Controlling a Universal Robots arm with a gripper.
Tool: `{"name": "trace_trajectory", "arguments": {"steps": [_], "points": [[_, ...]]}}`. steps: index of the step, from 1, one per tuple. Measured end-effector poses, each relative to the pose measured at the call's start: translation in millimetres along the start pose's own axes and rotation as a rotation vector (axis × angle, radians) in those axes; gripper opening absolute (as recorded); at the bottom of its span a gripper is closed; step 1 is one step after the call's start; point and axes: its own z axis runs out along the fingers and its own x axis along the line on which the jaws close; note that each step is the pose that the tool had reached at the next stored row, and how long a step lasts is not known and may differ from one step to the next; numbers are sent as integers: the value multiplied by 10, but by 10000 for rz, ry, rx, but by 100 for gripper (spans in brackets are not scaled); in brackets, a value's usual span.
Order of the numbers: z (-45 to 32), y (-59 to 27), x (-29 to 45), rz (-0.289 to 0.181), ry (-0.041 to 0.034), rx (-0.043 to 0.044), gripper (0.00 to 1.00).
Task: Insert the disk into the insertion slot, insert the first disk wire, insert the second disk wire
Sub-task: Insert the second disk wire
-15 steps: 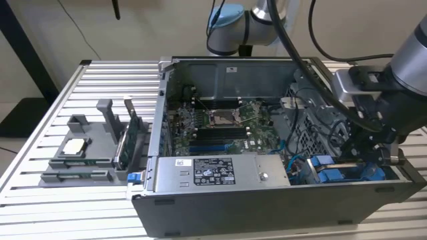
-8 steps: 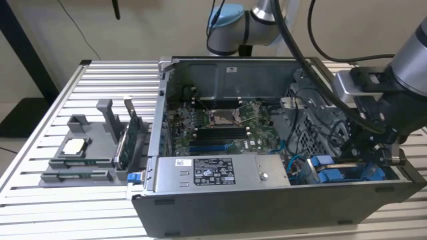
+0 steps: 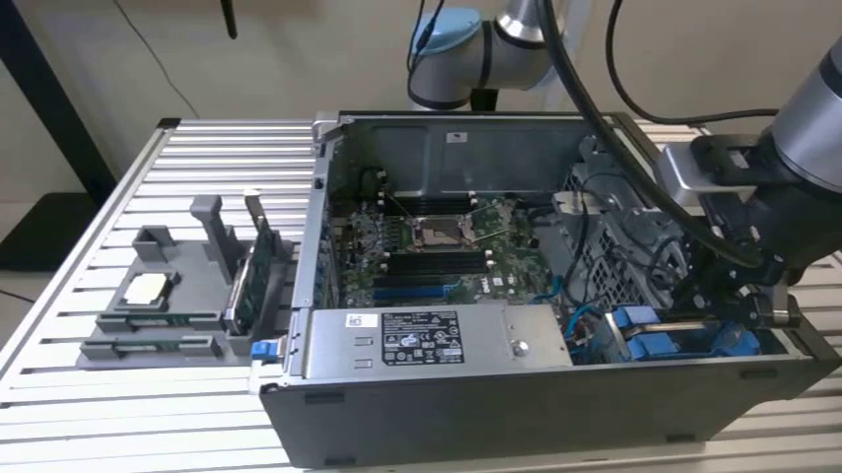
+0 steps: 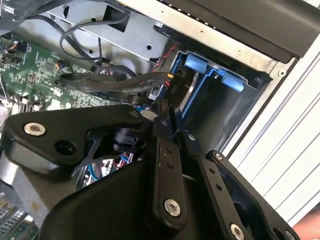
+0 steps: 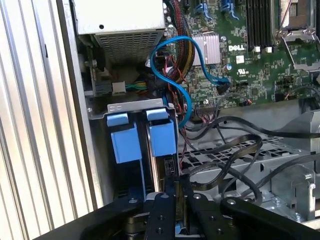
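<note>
Gripper (image 4: 167, 117) sits low in the case corner at the drive bay, fingers (image 4: 162, 150) pressed nearly together; they seem to pinch a small dark connector at the tips, but what exactly is clamped I can't tell for sure. Just past the tips, the disk (image 4: 184, 89) stands on edge in the insertion slot (image 4: 220, 107), blue carrier tabs (image 5: 142, 137) at its exposed end, so step 1 looks done. Judging by that, the wire step is in hand, prob. the first disk wire: a flat black cable (image 4: 115, 82) runs right up to the fingertips at the disk's edge. Whether the plug is seated can't be made out. Any next push needs the plug square to the port, straight in, w/o snagging the loose black leads (image 5: 235, 160). Further in: blue data cable (image 5: 172, 65), motherboard (image 5: 250, 55), then the PSU box (image 3: 435, 338) along the case wall.
</note>
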Motion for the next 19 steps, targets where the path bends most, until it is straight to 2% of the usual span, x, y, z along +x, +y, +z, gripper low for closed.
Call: {"name": "trace_trajectory", "arguments": {"steps": [12,13,14,17,19], "points": [[66,1,11,-42,-5,-7,16],[64,0,9,-42,-21,-7,17],[60,0,10,-41,-33,-10,24],[-10,-3,-2,-41,-23,-9,24],[-93,-8,-16,-40,-21,-10,24]]}}
